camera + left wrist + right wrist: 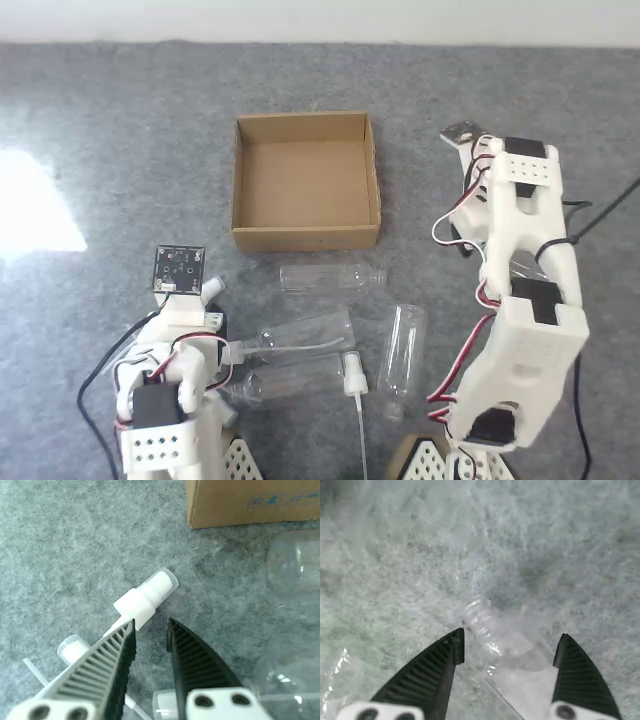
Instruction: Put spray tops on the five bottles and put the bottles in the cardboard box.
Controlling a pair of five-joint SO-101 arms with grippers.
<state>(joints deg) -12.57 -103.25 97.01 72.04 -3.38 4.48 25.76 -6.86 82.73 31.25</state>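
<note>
White spray top (145,597) lies tilted at the left gripper (151,622) tips, jaws slightly parted. Right gripper (512,635) gapes wide astride a clear bottle (492,635) (bare threaded neck) lying on grey felt (120,120). Cardboard box (305,238) sits nearby.

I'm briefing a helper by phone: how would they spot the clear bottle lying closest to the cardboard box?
Start at the open brown cardboard box in the middle of the grey felt mat. Just in front of its near wall lies a clear plastic bottle, on its side along that wall. No other bottle lies as close to the box.
</note>
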